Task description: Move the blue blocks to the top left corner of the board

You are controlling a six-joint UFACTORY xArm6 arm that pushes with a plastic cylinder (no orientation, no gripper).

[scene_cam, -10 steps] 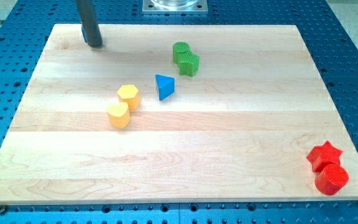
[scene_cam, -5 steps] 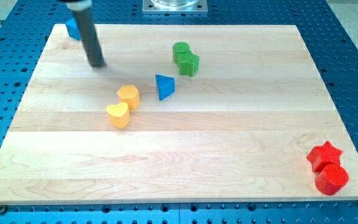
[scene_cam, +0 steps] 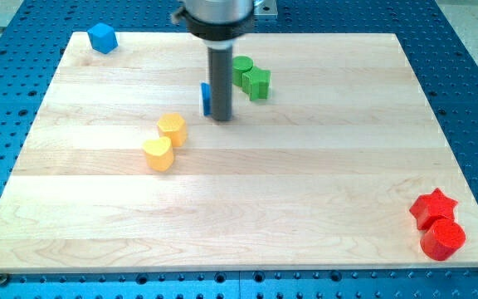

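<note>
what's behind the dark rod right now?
A blue block, mostly covered by the dark rod; only a sliver shows at its left, shape hidden. My tip sits at that block's near side.

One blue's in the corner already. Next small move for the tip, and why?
Probably push straight up the view: my tip sits against the near side of the mostly hidden second blue block, while the blue cube already rests at the board's top left corner.
</note>
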